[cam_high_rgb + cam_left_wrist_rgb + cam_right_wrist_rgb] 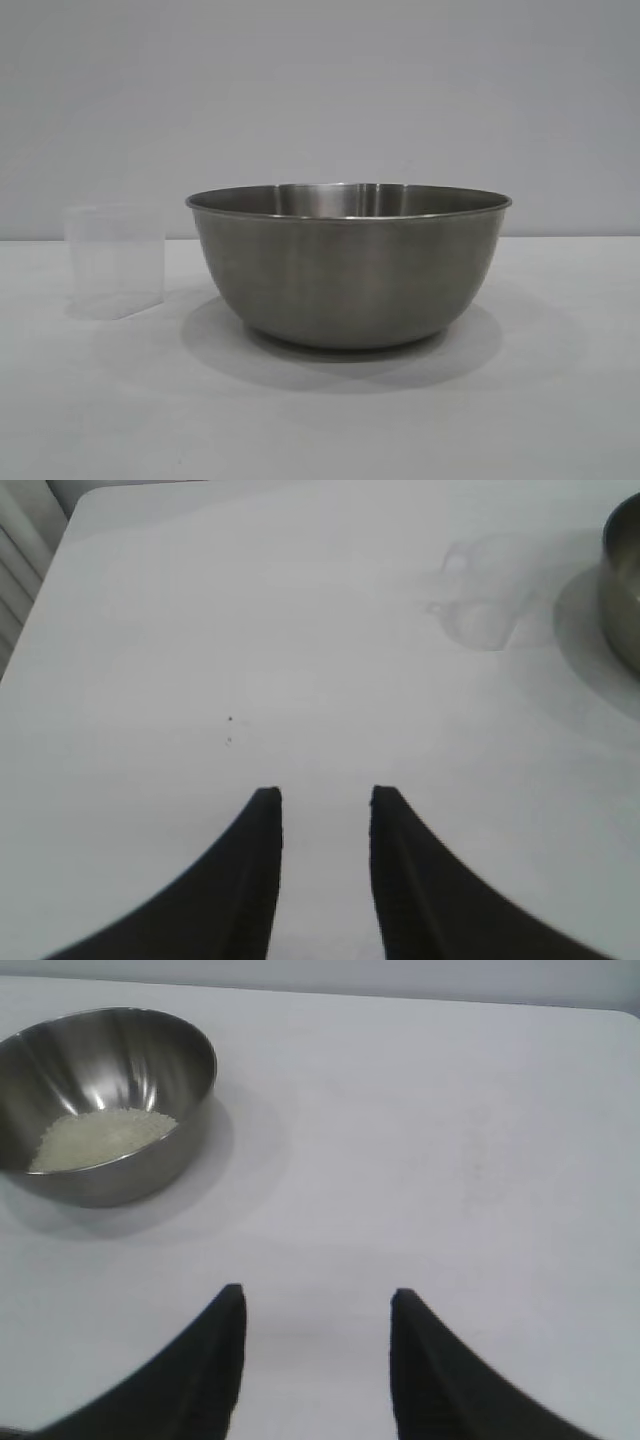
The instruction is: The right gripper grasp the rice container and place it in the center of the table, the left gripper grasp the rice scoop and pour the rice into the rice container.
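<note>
The steel rice container (348,265) stands upright in the middle of the white table (560,400). It also shows in the right wrist view (105,1100) with white rice (100,1138) in its bottom, and its edge shows in the left wrist view (622,575). The clear rice scoop (114,262) stands upright on the table beside the container; in the left wrist view (480,595) it is faint. My left gripper (325,798) is open and empty, well back from the scoop. My right gripper (318,1300) is open and empty, away from the container. Neither gripper shows in the exterior view.
A plain grey wall stands behind the table. The table's far edge and corner (85,498) show in the left wrist view, with a ribbed surface (15,570) beyond it.
</note>
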Motion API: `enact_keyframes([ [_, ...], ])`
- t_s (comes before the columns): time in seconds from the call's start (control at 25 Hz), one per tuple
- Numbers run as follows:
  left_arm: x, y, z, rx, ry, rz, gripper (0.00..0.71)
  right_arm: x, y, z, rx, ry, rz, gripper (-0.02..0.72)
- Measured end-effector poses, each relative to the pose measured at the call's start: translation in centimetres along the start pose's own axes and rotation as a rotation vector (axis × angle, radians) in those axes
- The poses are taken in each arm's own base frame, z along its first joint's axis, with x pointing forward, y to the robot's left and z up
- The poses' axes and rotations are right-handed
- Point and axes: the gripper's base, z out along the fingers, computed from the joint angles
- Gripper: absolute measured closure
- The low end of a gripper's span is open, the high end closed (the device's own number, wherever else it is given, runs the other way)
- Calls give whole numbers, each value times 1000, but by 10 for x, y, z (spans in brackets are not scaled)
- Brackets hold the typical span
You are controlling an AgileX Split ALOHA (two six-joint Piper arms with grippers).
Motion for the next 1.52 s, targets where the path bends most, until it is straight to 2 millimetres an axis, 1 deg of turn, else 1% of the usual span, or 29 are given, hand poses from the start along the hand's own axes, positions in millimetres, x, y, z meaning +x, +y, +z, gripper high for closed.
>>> enact_keyframes([
  [0.2, 0, 0, 0, 0, 0, 0, 547, 0, 1, 1, 71, -3, 43, 376],
  [1.52, 0, 0, 0, -1, 0, 0, 547, 0, 0, 1, 82, -2, 38, 376],
])
